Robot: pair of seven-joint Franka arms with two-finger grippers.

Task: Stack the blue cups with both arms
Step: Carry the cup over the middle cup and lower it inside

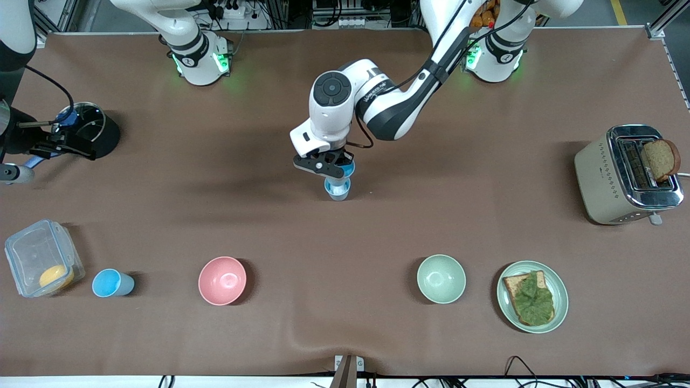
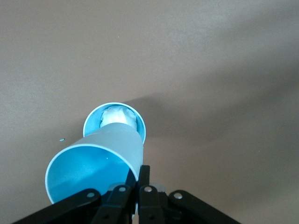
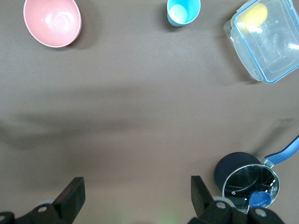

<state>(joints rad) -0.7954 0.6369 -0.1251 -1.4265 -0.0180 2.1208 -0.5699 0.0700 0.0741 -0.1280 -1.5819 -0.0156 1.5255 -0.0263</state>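
Observation:
My left gripper (image 1: pixel 332 164) is shut on the rim wall of a bright sky-blue cup (image 1: pixel 348 170) and holds it tilted. The cup's lower end is at the mouth of a paler blue cup (image 1: pixel 338 190) that stands upright mid-table. In the left wrist view the held cup (image 2: pixel 93 172) overlaps the paler cup (image 2: pixel 117 119), whose whitish bottom shows, with my left gripper (image 2: pixel 140 175) pinching the rim. A third blue cup (image 1: pixel 112 283) stands near the front camera; it also shows in the right wrist view (image 3: pixel 183 11). My right gripper (image 1: pixel 80 146) waits open and empty beside a dark pot, and shows in its own view (image 3: pixel 135 196).
A dark pot (image 1: pixel 89 129) with a blue handle stands at the right arm's end. A clear container (image 1: pixel 42 257) holding something yellow, a pink bowl (image 1: pixel 222 280), a pale green bowl (image 1: pixel 441 278) and a plate with toast (image 1: pixel 532 296) line the near side. A toaster (image 1: pixel 628 175) stands at the left arm's end.

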